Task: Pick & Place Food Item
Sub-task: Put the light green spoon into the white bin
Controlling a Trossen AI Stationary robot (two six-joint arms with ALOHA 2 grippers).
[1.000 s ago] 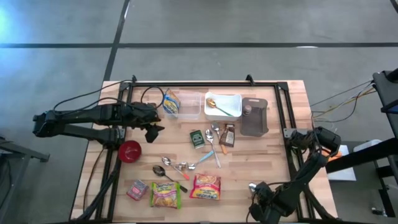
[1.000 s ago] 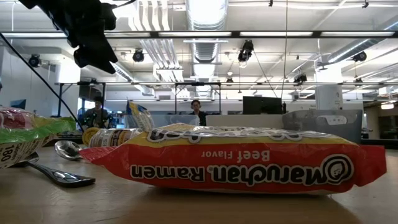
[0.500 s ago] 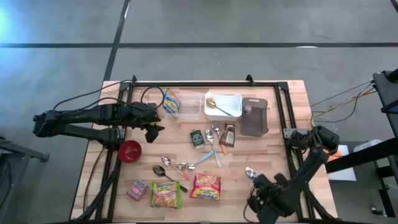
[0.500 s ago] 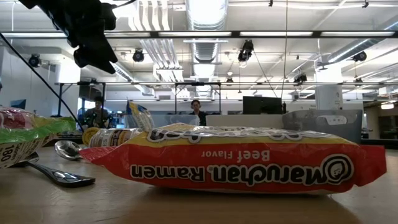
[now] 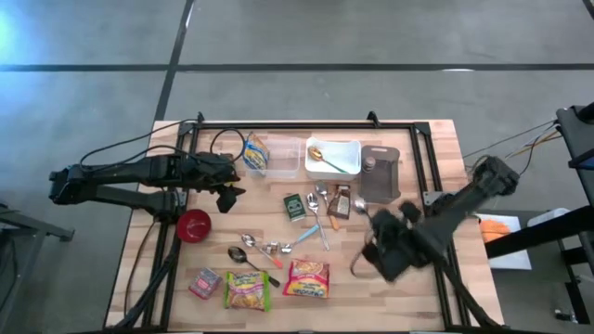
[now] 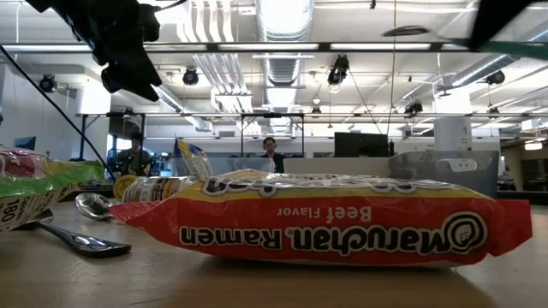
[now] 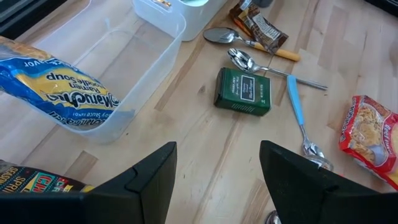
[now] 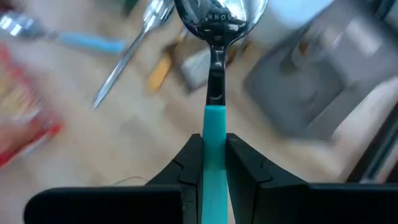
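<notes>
Spoon (image 8: 214, 59) sits clamped by its teal handle in the right gripper (image 8: 213, 158) at lower right of centre. Carry it level and slowly. Left gripper (image 7: 217, 168), fingers apart and empty, waits at left by the tub (image 7: 127, 74).

Both arms were matte black — slim jointed links with blocky housings at the joints. Thin dark cables looped off the left arm in the left half of the overhead frame. The left hand (image 7: 214, 180) ended in two broad, flat black fingers (image 7: 152, 174); the right hand (image 8: 210, 165) had the same.
</notes>
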